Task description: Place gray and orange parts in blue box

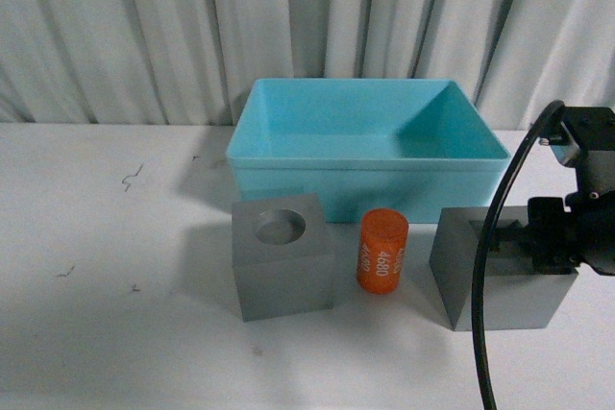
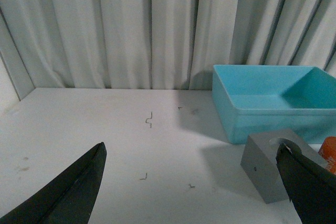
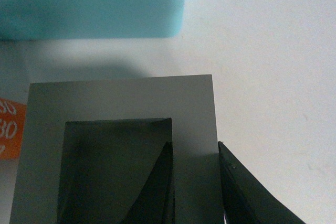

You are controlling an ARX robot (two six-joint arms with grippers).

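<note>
Judging by how things lie, nothing has been placed yet: all three parts stand in a row on the white table [image 1: 96,333], just on the near side of the blue box [image 1: 365,172].

At the left, the left gripper [image 2: 192,148] hangs over bare table with its fingers spread wide, holding nothing. Next is the gray cube with a round hole [image 1: 283,261], upright, with nothing touching it. Just right of it stands the orange cylinder [image 1: 382,252], printed 4680 in white, upright and apart from both cubes. At the right, the gray cube with a rectangular hole [image 1: 500,285] rests on the table. The right gripper [image 3: 194,148] straddles one wall of this cube, one finger inside the hole and one outside, still nearly wide open and just starting to close.

The blue box, at the far middle, is empty. All three parts are left to go in.
</note>
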